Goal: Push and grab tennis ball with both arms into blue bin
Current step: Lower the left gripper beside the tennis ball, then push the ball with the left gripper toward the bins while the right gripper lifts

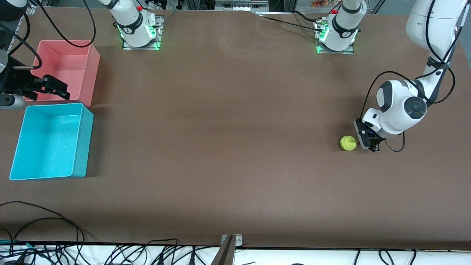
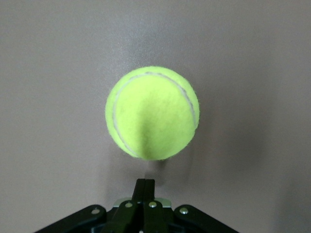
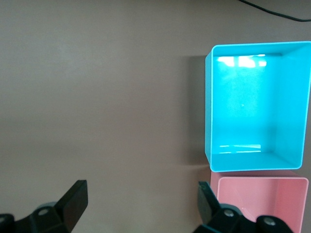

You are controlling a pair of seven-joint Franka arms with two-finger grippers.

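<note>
The tennis ball (image 1: 347,143) lies on the brown table toward the left arm's end. It fills the middle of the left wrist view (image 2: 152,114). My left gripper (image 1: 362,141) is shut and empty, low at the table just beside the ball, on the side away from the bins. Its closed tips (image 2: 146,183) point at the ball with a small gap showing. The blue bin (image 1: 82,147) stands empty toward the right arm's end and also shows in the right wrist view (image 3: 209,107). My right gripper (image 1: 46,90) is open and empty, up over the pink bin's edge; it also shows in the right wrist view (image 3: 141,199).
A pink bin (image 1: 92,73) stands empty right beside the blue bin, farther from the front camera; it also shows in the right wrist view (image 3: 262,180). A wide stretch of bare table separates ball and bins. Black cables (image 1: 55,221) lie along the table's near edge.
</note>
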